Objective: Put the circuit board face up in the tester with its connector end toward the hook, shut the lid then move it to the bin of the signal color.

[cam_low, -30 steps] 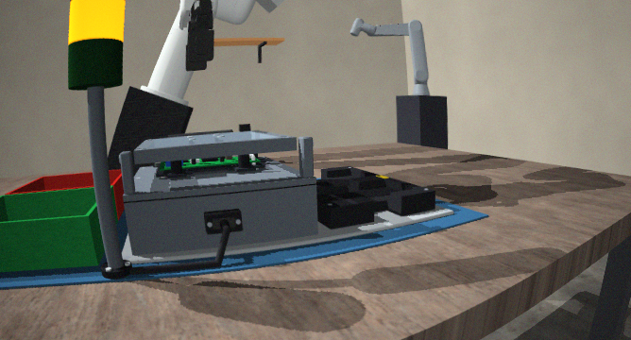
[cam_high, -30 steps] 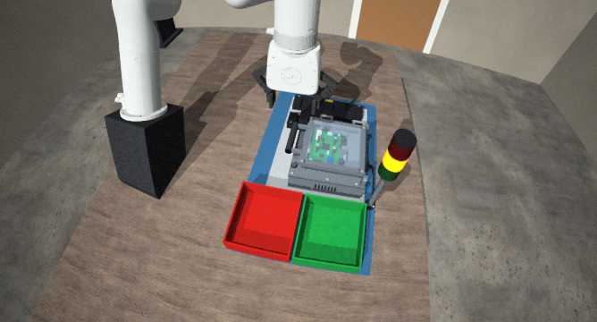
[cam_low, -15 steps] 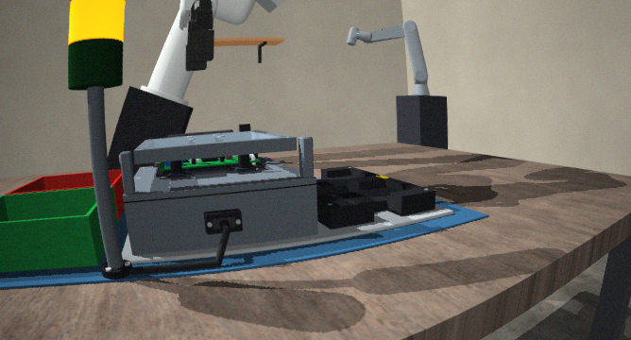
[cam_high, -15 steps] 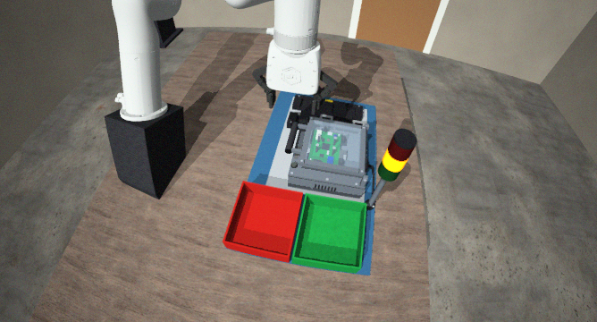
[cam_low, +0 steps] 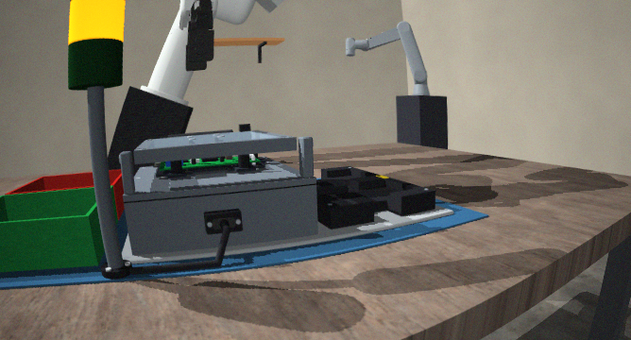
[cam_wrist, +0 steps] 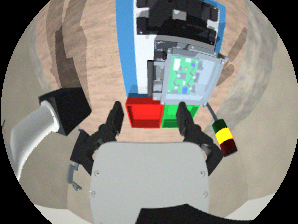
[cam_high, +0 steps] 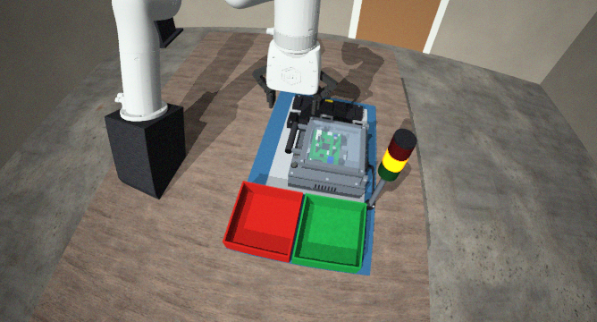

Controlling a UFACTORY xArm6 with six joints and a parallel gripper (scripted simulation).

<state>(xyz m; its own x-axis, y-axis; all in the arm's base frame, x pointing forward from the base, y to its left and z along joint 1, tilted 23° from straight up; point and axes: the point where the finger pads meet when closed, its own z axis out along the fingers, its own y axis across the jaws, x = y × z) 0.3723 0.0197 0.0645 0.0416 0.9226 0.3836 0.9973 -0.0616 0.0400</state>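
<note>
The green circuit board point(cam_high: 326, 147) lies in the grey tester point(cam_high: 328, 162) under the see-through lid point(cam_low: 213, 143), which is down over it. The lid's black handle point(cam_high: 290, 138) runs along the tester's left side. The signal tower point(cam_high: 398, 153) beside the tester shows yellow; its red and green bands are dark, as also in the side view point(cam_low: 96, 37). My gripper point(cam_high: 295, 99) hangs high above the black tray point(cam_high: 331, 108), open and empty. It also shows in the wrist view point(cam_wrist: 149, 123). The tray's pockets point(cam_low: 373, 195) hold no board.
The red bin point(cam_high: 264, 220) and the green bin point(cam_high: 331, 233) stand side by side on the blue mat in front of the tester. My arm's black base block point(cam_high: 145, 148) stands to the left. A second arm on a dark pedestal point(cam_low: 420, 122) stands far behind.
</note>
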